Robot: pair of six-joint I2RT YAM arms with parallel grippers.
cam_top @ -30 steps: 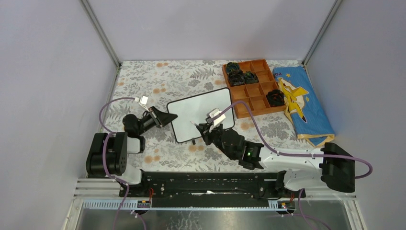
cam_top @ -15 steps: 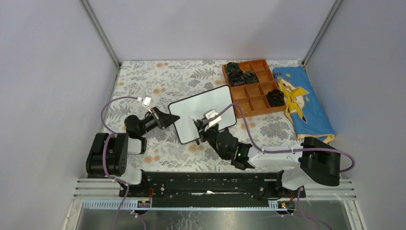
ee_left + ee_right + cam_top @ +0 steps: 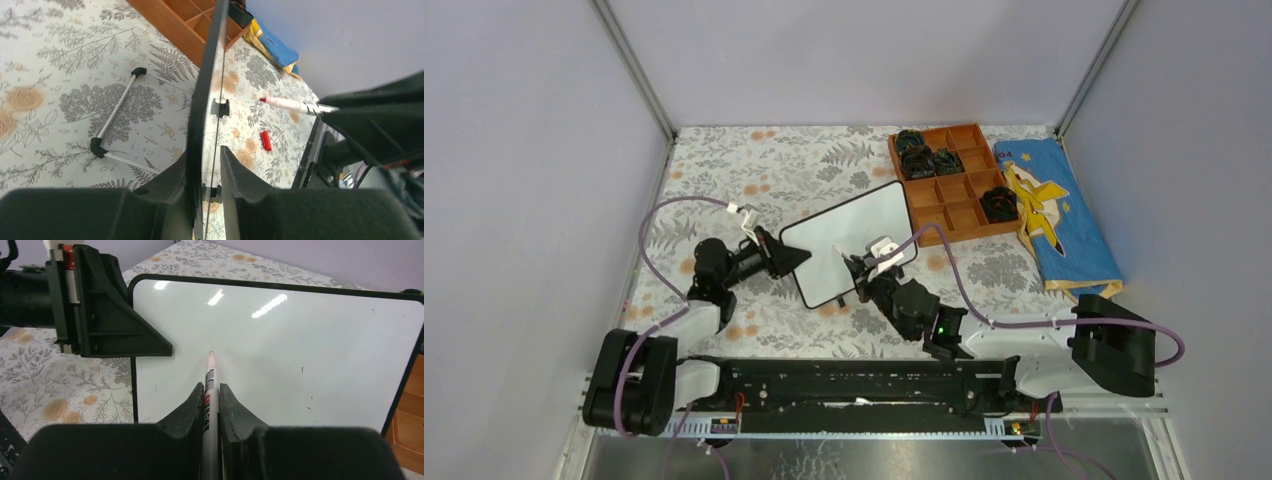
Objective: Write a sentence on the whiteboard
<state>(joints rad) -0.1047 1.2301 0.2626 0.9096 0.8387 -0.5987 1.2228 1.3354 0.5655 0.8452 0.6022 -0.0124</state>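
Observation:
The whiteboard [image 3: 849, 240] is tipped up off the floral table and its face is blank apart from a few tiny specks; no red sentence shows. My left gripper [image 3: 802, 259] is shut on its left edge; in the left wrist view the board [image 3: 207, 75] stands edge-on between my fingers [image 3: 205, 155]. My right gripper [image 3: 856, 270] is shut on a white marker [image 3: 210, 385] whose pink tip points at the board's face [image 3: 300, 335]. I cannot tell if the tip touches. The marker [image 3: 290, 104] also shows in the left wrist view.
A brown compartment tray [image 3: 949, 180] with dark objects stands at the back right, with a blue cloth [image 3: 1054, 220] beside it. A red cap [image 3: 266, 140] lies on the table under the board. A thin silver rod with black ends [image 3: 117, 112] lies behind the board.
My left arm has reached out to the right, carrying the board's left edge right and turning the board. My right gripper with the marker has shifted along the board's lower part.

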